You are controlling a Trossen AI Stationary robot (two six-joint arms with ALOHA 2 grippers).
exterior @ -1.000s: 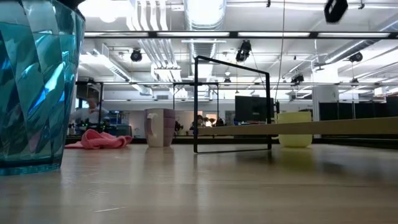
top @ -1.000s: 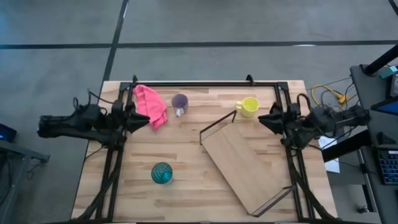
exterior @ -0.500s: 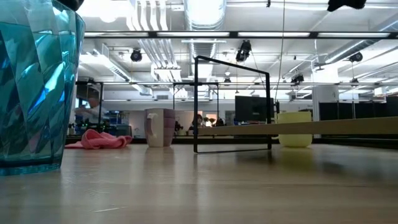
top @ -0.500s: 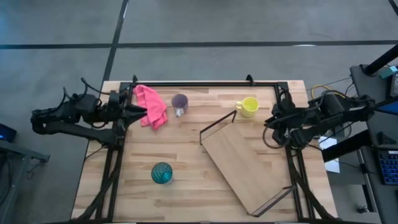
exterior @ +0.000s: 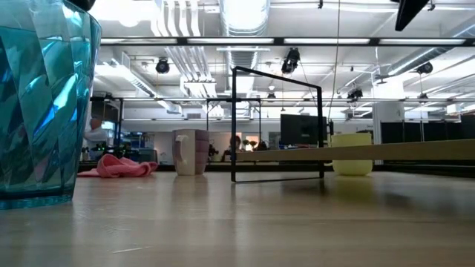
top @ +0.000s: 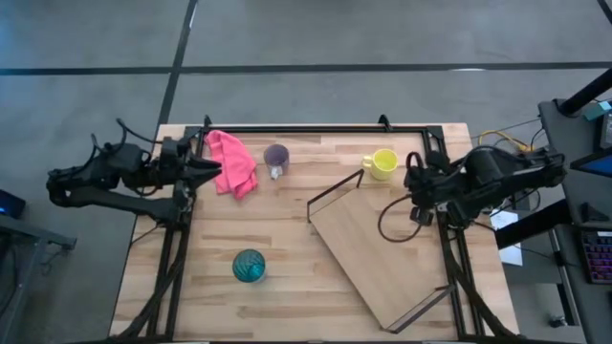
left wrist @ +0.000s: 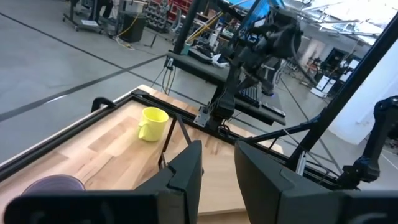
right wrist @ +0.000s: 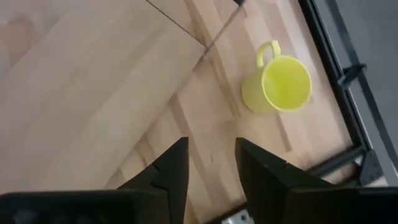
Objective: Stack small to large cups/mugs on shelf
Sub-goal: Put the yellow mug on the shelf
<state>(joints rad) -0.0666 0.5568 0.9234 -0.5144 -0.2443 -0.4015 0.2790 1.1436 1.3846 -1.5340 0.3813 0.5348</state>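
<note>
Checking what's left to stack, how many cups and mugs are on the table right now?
3: yellow mug beside the shelf's far bracket, purple mug next to the pink cloth, teal cup near the front. None looks hidden.

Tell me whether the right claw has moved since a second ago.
Yes. In the high view the right claw has stayed near the table's right edge, but it has turned and dipped, below and to the right of the yellow mug.

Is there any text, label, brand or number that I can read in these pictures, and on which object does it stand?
None can be read.
Yellow mug, purple mug, teal cup, pink cloth: no print shows.
Shelf: bare plywood, no label.
Room behind the table in the low view: screens and fittings too small to read.
</note>
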